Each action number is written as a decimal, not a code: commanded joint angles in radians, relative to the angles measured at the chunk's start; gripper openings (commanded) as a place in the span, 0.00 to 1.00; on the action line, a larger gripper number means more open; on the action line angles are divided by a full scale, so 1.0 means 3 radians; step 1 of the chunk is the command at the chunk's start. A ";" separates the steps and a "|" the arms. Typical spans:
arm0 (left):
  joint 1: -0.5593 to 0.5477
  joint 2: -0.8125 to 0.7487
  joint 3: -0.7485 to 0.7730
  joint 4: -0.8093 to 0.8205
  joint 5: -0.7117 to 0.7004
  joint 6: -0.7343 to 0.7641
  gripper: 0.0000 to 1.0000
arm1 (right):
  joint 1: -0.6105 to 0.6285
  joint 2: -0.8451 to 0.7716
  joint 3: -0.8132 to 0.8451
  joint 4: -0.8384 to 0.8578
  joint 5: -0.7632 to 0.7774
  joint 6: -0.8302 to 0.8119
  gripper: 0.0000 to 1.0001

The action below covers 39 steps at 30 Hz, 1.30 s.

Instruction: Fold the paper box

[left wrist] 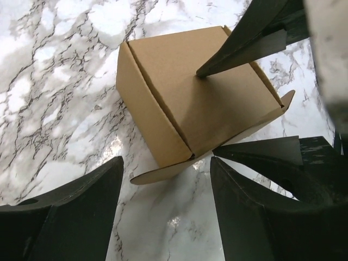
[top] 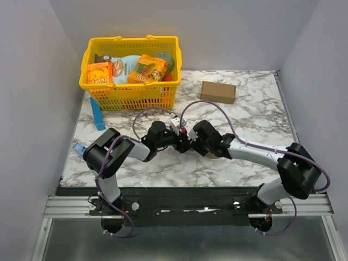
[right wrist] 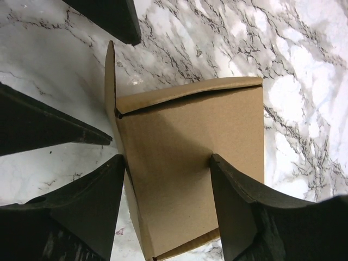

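Note:
The paper box [left wrist: 196, 98] is a small squarish brown carton lying on the marble, with one rounded flap [left wrist: 157, 174] sticking out at its base and another standing up at its side [right wrist: 110, 81]. In the top view the two grippers meet over it and hide it. My right gripper [right wrist: 167, 159] straddles the box's edge [right wrist: 190, 179]: one fingertip [right wrist: 217, 163] rests on the top face and the other lies along the side wall. My left gripper [left wrist: 167, 168] hovers open just off the box's corner, with only the marble and the flap's tip between its fingers.
A yellow basket [top: 130, 95] with orange snack packs stands at the back left. A longer brown carton [top: 217, 92] lies at the back right. A blue strip [top: 98, 114] leans by the basket, and a blue piece [top: 80, 148] sits at the table's left edge.

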 commanded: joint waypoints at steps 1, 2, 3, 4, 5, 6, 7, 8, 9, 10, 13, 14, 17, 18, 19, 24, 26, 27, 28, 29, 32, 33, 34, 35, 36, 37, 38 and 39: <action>-0.0012 0.0139 0.0066 0.0095 0.0352 0.0095 0.64 | -0.0037 -0.0001 -0.0133 -0.0028 -0.0465 0.0075 0.69; -0.0012 0.0155 0.0066 0.0100 0.0398 0.0079 0.61 | -0.0047 -0.0001 -0.0128 -0.0028 -0.0480 0.0080 0.69; -0.0007 0.0155 0.0056 0.0105 0.0424 0.0049 0.58 | -0.0047 -0.0006 -0.0133 -0.0028 -0.0476 0.0085 0.69; -0.0012 0.0155 0.0046 0.0121 0.0459 0.0028 0.52 | -0.0052 -0.0006 -0.0138 -0.0028 -0.0486 0.0085 0.69; -0.0012 0.0155 0.0026 0.0131 0.0495 0.0018 0.50 | -0.0062 -0.0011 -0.0143 -0.0028 -0.0491 0.0080 0.69; -0.0012 0.0145 0.0015 0.0131 0.0516 0.0003 0.48 | -0.0063 -0.0011 -0.0138 -0.0028 -0.0486 0.0090 0.69; -0.0012 0.0139 0.0010 0.0121 0.0526 -0.0003 0.43 | -0.0063 -0.0022 -0.0133 -0.0028 -0.0496 0.0090 0.69; -0.0012 0.0124 0.0000 0.0101 0.0546 -0.0008 0.41 | -0.0063 -0.0027 -0.0138 -0.0028 -0.0506 0.0085 0.69; -0.0012 0.0119 -0.0010 0.0100 0.0567 -0.0013 0.40 | -0.0063 -0.0037 -0.0133 -0.0023 -0.0506 0.0085 0.69; -0.0012 0.0119 -0.0020 0.0100 0.0572 -0.0033 0.39 | -0.0068 -0.0037 -0.0133 -0.0028 -0.0511 0.0090 0.69; -0.0012 0.0088 -0.0071 0.0121 0.0608 -0.0084 0.34 | -0.0073 -0.0088 -0.0133 -0.0028 -0.0521 0.0106 0.69; -0.0017 0.0073 -0.0087 0.0131 0.0613 -0.0095 0.34 | -0.0073 -0.0098 -0.0138 -0.0028 -0.0532 0.0111 0.69; -0.0033 0.0058 -0.0087 0.0111 0.0664 -0.0130 0.28 | -0.0073 -0.0129 -0.0133 -0.0033 -0.0557 0.0121 0.69; -0.0048 0.0058 -0.0087 0.0106 0.0669 -0.0131 0.27 | -0.0068 -0.0134 -0.0123 -0.0033 -0.0557 0.0126 0.69; -0.0063 0.0058 -0.0087 0.0106 0.0684 -0.0141 0.24 | -0.0073 -0.0144 -0.0112 -0.0033 -0.0552 0.0131 0.69; -0.0074 0.0017 -0.0122 0.0197 0.0822 -0.0294 0.06 | -0.0068 -0.0282 -0.0092 -0.0043 -0.0537 0.0213 0.85; -0.0074 -0.0044 -0.0158 0.0279 0.0823 -0.0381 0.03 | -0.0073 -0.0399 -0.0046 -0.0089 -0.0649 0.0208 0.96; -0.0074 -0.0131 -0.0169 0.0279 0.0802 -0.0492 0.00 | -0.0068 -0.0441 -0.0026 -0.0115 -0.0690 0.0208 0.99; -0.0069 -0.0182 -0.0164 0.0269 0.0787 -0.0569 0.00 | -0.0063 -0.0476 0.0005 -0.0145 -0.0705 0.0223 0.99; -0.0068 -0.0233 -0.0159 0.0259 0.0777 -0.0641 0.00 | -0.0068 -0.0532 0.0026 -0.0201 -0.0711 0.0249 1.00; -0.0069 -0.0433 -0.0092 0.0050 0.0685 -0.0938 0.00 | -0.0068 -0.0788 0.0036 -0.0237 -0.0721 0.0264 1.00; -0.0068 -0.0524 -0.0046 -0.0148 0.0649 -0.1004 0.00 | -0.0058 -0.0941 0.0021 -0.0238 -0.0721 0.0269 1.00; -0.0063 -0.0576 -0.0031 -0.0231 0.0563 -0.1126 0.00 | -0.0057 -0.1013 0.0010 -0.0243 -0.0726 0.0264 1.00; -0.0058 -0.0627 -0.0010 -0.0460 0.0526 -0.1193 0.00 | -0.0052 -0.1079 -0.0010 -0.0233 -0.0741 0.0244 1.00; -0.0038 -0.0719 0.0030 -0.0563 0.0501 -0.1250 0.00 | -0.0042 -0.1151 -0.0035 -0.0227 -0.0731 0.0213 1.00; -0.0028 -0.0765 0.0046 -0.0655 0.0470 -0.1316 0.00 | -0.0027 -0.1273 -0.0091 -0.0192 -0.0701 0.0198 1.00; -0.0012 -0.0801 0.0056 -0.0747 0.0480 -0.1479 0.00 | -0.0012 -0.1340 -0.0142 -0.0156 -0.0660 0.0183 1.00; 0.0003 -0.0872 0.0066 -0.0794 0.0490 -0.1541 0.00 | 0.0024 -0.1402 -0.0189 -0.0110 -0.0619 0.0142 1.00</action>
